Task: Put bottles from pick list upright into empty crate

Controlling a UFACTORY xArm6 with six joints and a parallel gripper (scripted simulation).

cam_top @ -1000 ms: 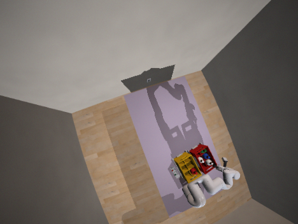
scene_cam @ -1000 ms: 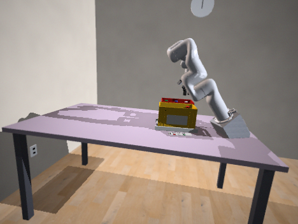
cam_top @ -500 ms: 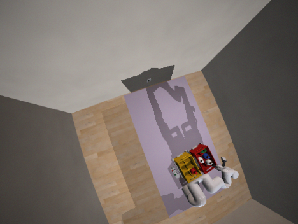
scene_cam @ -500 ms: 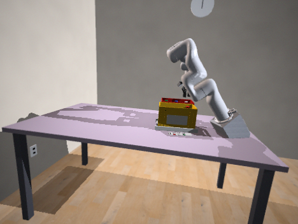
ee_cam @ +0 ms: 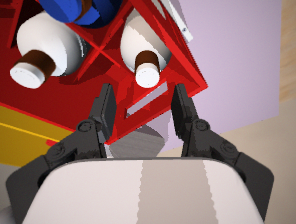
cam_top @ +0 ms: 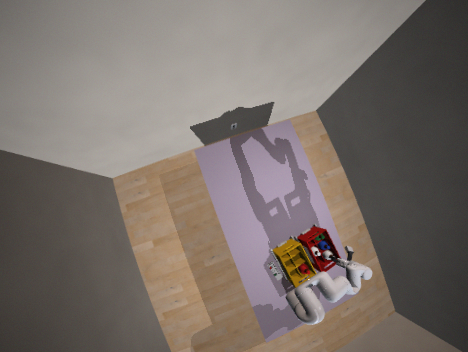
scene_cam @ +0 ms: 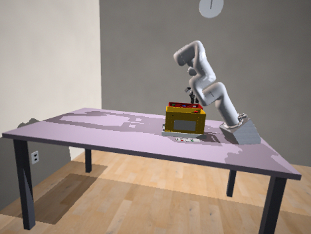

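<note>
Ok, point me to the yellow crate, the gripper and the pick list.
Yellow crate (cam_top: 281,262) (scene_cam: 169,121): top, on its side wall; exterior, on its side wall.
Gripper (ee_cam: 143,94): wrist, midway between its fingertips.
Pick list (cam_top: 274,270) (scene_cam: 187,140): top and exterior, middle of the strip.
</note>
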